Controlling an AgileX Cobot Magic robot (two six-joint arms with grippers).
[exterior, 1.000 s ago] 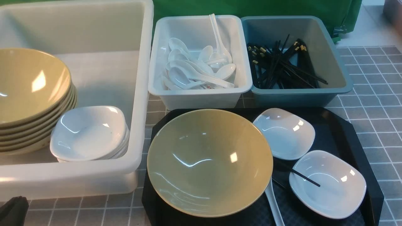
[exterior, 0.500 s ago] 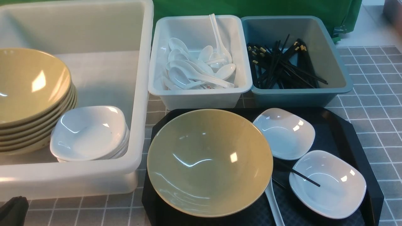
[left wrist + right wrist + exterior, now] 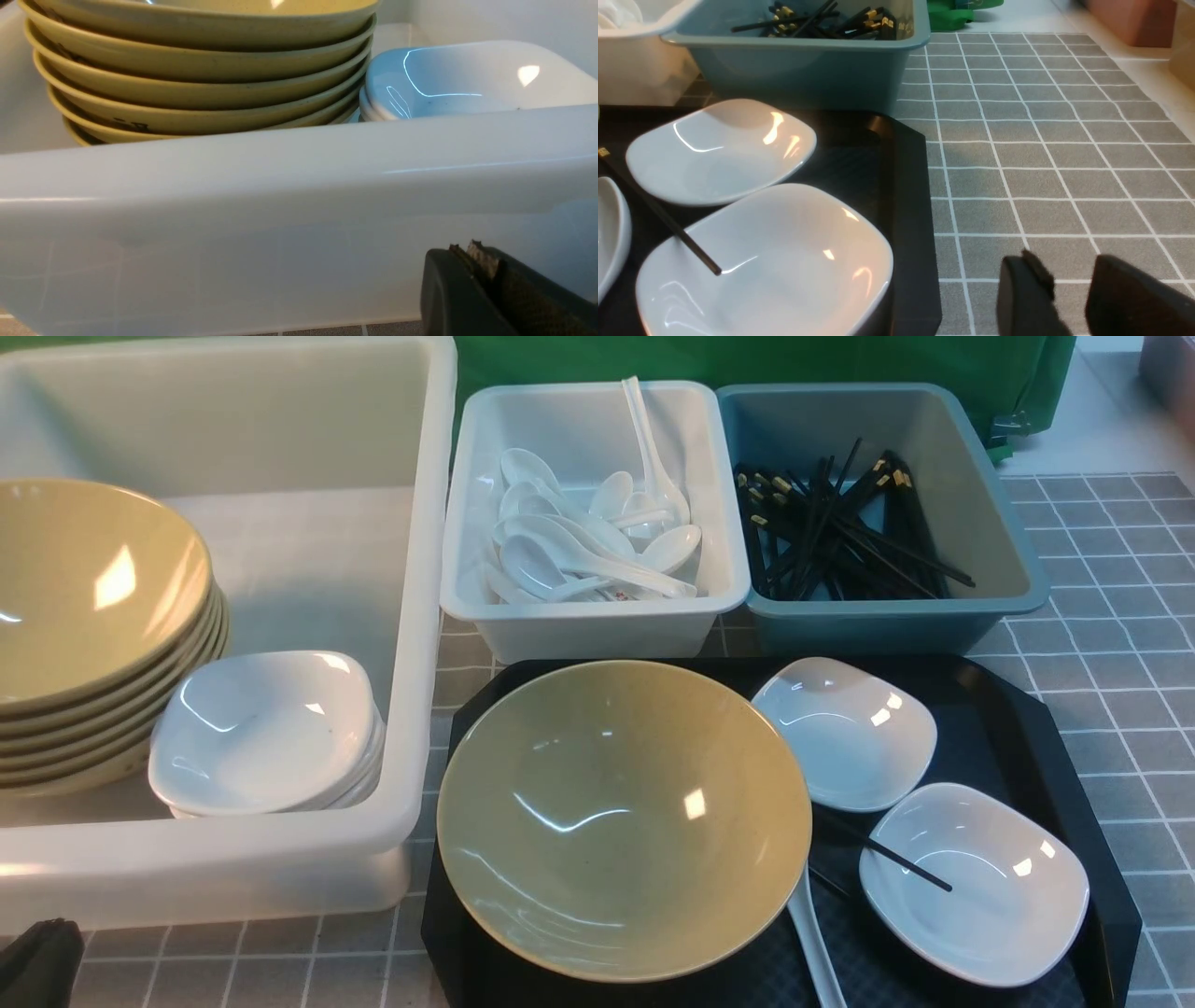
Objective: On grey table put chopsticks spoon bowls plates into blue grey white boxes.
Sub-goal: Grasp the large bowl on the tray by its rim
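Where black tray (image 3: 1013,733) lies, tan bowl (image 3: 624,819), two plates (image 3: 845,733), spoon (image 3: 818,943), chopstick (image 3: 901,861) atop

Open grey table (image 3: 1130,644) right of black tray (image 3: 1018,728), large box (image 3: 425,616) hemming left

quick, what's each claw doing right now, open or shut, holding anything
left claw: shut, empty, next to the outer wall of the large off-white plastic tub
right claw: open, empty, above the grey tiled table

tan bowl (image 3: 624,821), white plates (image 3: 845,733), grey grid-lined table (image 3: 1120,644), black tray (image 3: 1018,728)
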